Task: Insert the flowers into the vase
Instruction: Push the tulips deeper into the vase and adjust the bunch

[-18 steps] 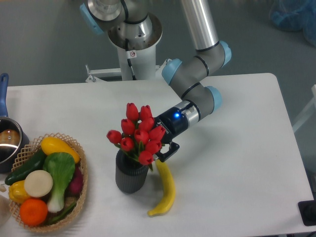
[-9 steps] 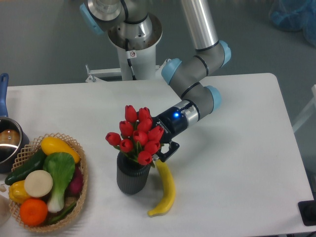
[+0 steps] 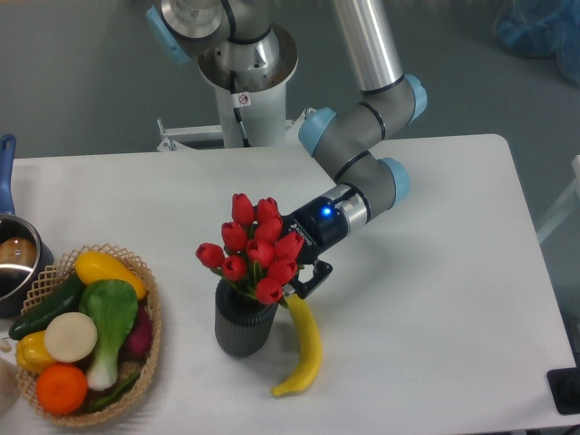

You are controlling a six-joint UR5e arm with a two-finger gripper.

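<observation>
Flowers (image 3: 256, 246): bunch of red closed tulip buds, stems down inside vase opening, heads spread wider than vase rim, leaning slightly left. Vase (image 3: 243, 327): dark grey ribbed cylinder, upright, just left of banana (image 3: 304, 347).

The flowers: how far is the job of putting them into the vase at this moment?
Done, as it looks: the flowers stand over the vase, their stems going down into its opening. In hand: the gripper is right beside the bunch, above the banana; the buds hide whether it grips the stems. Left: to let go, if it holds them, and draw the arm away without tipping the vase.
</observation>
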